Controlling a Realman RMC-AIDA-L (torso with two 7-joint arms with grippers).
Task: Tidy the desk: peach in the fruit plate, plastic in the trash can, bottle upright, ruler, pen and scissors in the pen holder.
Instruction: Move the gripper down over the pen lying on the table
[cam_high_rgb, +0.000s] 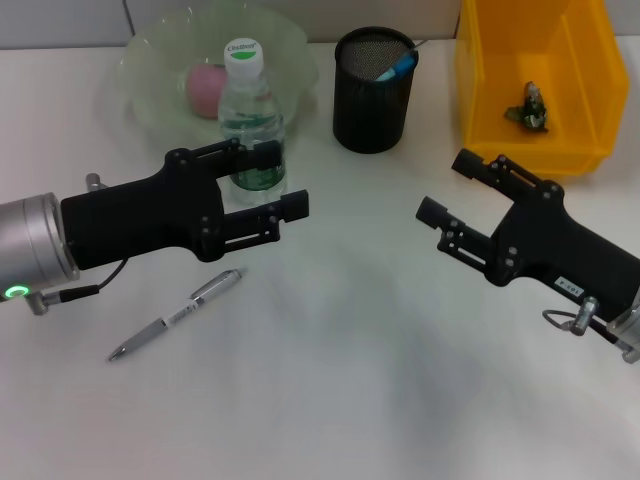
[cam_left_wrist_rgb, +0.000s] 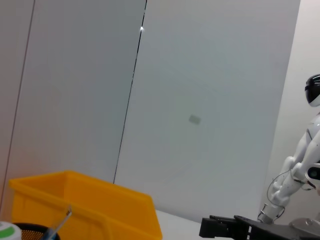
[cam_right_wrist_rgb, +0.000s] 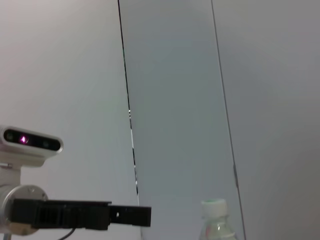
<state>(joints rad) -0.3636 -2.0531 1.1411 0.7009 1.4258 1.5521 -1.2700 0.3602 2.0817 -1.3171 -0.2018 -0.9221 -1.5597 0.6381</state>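
The clear bottle (cam_high_rgb: 250, 115) with a white cap stands upright in front of the green fruit plate (cam_high_rgb: 150, 75), which holds the pink peach (cam_high_rgb: 207, 88). My left gripper (cam_high_rgb: 285, 178) is open, held well above the desk in front of the bottle; its fingers do not touch it. A silver pen (cam_high_rgb: 175, 315) lies on the desk below that arm. The black mesh pen holder (cam_high_rgb: 373, 95) has a blue-tipped item (cam_high_rgb: 395, 68) poking out. Crumpled plastic (cam_high_rgb: 527, 108) lies in the yellow trash can (cam_high_rgb: 590, 110). My right gripper (cam_high_rgb: 442, 185) hovers open, empty. Ruler and scissors are out of view.
The white desk runs back to a grey wall. The left wrist view catches the yellow bin (cam_left_wrist_rgb: 85, 200) and the right gripper (cam_left_wrist_rgb: 235, 227). The right wrist view catches the bottle cap (cam_right_wrist_rgb: 214, 205) and the left arm (cam_right_wrist_rgb: 80, 215).
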